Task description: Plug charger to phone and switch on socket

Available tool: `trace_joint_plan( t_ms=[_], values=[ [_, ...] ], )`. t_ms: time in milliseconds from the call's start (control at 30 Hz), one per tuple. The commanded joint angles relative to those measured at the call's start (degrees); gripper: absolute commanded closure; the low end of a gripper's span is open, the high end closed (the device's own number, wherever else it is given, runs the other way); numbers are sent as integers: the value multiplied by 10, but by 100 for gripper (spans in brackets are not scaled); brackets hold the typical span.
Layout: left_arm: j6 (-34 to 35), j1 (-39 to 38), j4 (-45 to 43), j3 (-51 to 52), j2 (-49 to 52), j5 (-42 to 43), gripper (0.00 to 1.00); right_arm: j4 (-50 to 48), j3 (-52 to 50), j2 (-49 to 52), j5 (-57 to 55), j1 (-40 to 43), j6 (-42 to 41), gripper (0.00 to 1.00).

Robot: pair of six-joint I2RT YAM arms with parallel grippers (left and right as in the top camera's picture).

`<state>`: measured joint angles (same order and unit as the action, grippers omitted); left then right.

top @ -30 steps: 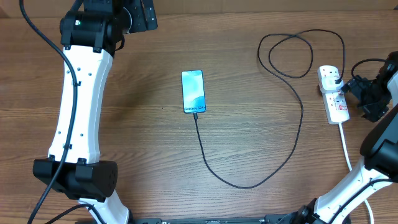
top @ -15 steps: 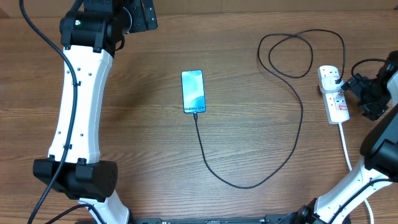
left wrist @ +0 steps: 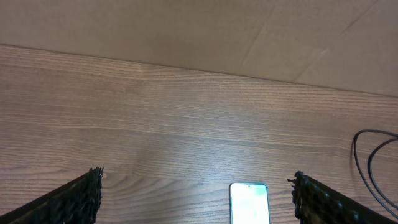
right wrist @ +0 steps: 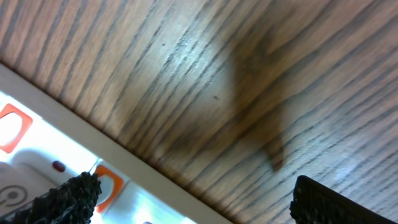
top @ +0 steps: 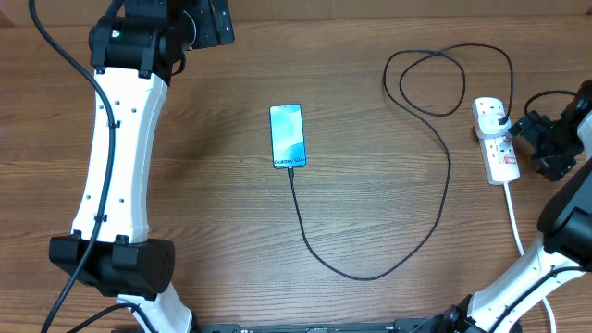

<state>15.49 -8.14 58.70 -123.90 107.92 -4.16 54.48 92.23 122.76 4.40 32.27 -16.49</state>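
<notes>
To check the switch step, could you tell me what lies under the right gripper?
Under the open right gripper: mostly bare table, plus the socket edge with an orange switch beside one finger. That finger hides the rest.

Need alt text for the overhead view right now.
A lit phone lies at centre frame, a black cable running from its lower end in a wide loop to a plug on the white power strip at right. The right gripper sits just beside the strip.

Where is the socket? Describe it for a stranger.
Look at the table's right edge, beside the right gripper. The socket is the white oblong strip. Red switch markings and a thick white cord set it apart from the thin black charger.
</notes>
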Motion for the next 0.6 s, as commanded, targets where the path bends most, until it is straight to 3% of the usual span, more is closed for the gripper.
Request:
trace_joint_plan(
  t_ms=[0,567],
  values=[
    [-7,0,-2,1,1,-9,0,10,-18,8,32,-7,18,0],
    [-7,0,-2,1,1,-9,0,49,-14,-12,31,-3,5,0]
  ],
)
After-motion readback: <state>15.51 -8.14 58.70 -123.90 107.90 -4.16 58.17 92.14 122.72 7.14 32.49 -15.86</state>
